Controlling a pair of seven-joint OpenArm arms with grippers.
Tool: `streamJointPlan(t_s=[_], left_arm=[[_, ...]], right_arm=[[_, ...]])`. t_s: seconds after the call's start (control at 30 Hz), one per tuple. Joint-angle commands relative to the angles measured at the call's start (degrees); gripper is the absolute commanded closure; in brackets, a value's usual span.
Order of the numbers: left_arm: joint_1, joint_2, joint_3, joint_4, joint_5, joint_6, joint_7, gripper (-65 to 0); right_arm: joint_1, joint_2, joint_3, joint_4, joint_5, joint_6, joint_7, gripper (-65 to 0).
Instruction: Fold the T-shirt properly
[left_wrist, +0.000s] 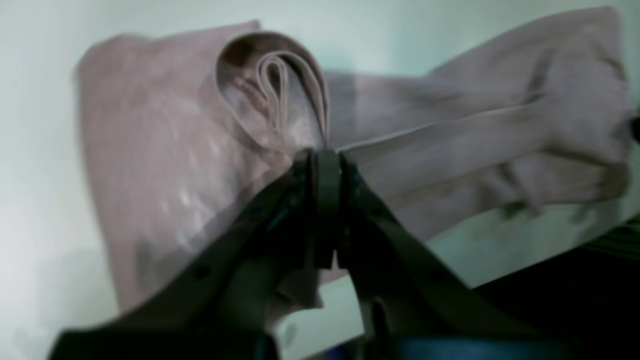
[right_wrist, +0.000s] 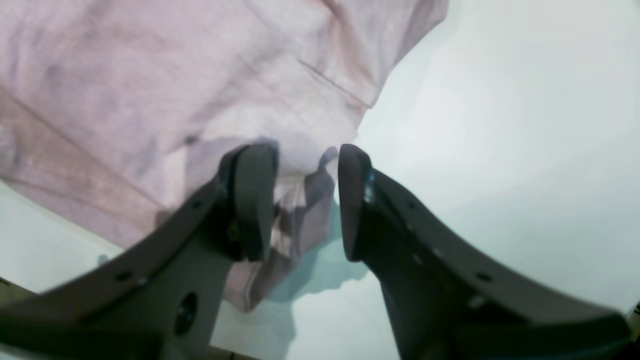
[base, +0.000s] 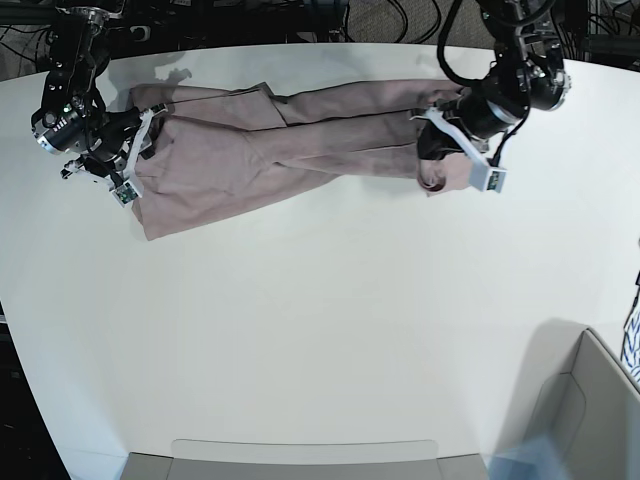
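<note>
A smooth white worktop (base: 330, 330) with a curved far edge carries the T-shirt (base: 270, 150), a soft, wrinkled dusty-pink cloth stretched as a long band across the far part of the surface between the two arms. The left pincer (left_wrist: 325, 160) is clamped on a bunched edge where the fabric curls into looped layers. The right pincer (right_wrist: 306, 197) stands spread, its dark rounded pads (right_wrist: 255, 200) either side of a hanging hem corner, gripping nothing. No readable writing shows.

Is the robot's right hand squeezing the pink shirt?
No, the right hand is open, with only loose cloth of the shirt lying between its spread fingers.
</note>
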Motion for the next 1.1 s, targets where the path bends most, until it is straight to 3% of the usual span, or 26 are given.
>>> streamJointPlan(t_s=[0.0, 0.23, 0.4, 0.57, 1.07], left_arm=[[-0.1, 0.79, 1.36, 1.11, -0.97, -0.18, -1.26, 0.0], [-0.37, 4.48, 9.62, 0.85, -0.8, 0.0, -2.23, 0.0], [-0.45, 6.76, 13.75, 0.76, 3.16, 6.06, -3.9, 0.0], [-2.56, 6.94, 20.7, -0.64, 7.82, 8.35, -7.51, 0.0], [-3.44, 6.94, 21.75, -1.7, 9.4, 9.49, -7.33, 0.0]], right_arm=[[0.51, 0.67, 0.19, 0.97, 0.23, 0.54, 0.52, -22.5], [0.51, 0.67, 0.19, 0.97, 0.23, 0.54, 0.52, -22.4], [0.51, 0.67, 0.19, 0.97, 0.23, 0.54, 0.52, -22.4], [0.42, -0.47, 0.19, 1.05, 0.23, 0.54, 0.52, -22.4], [-0.02, -0.47, 0.19, 1.05, 0.23, 0.54, 0.52, -22.4]])
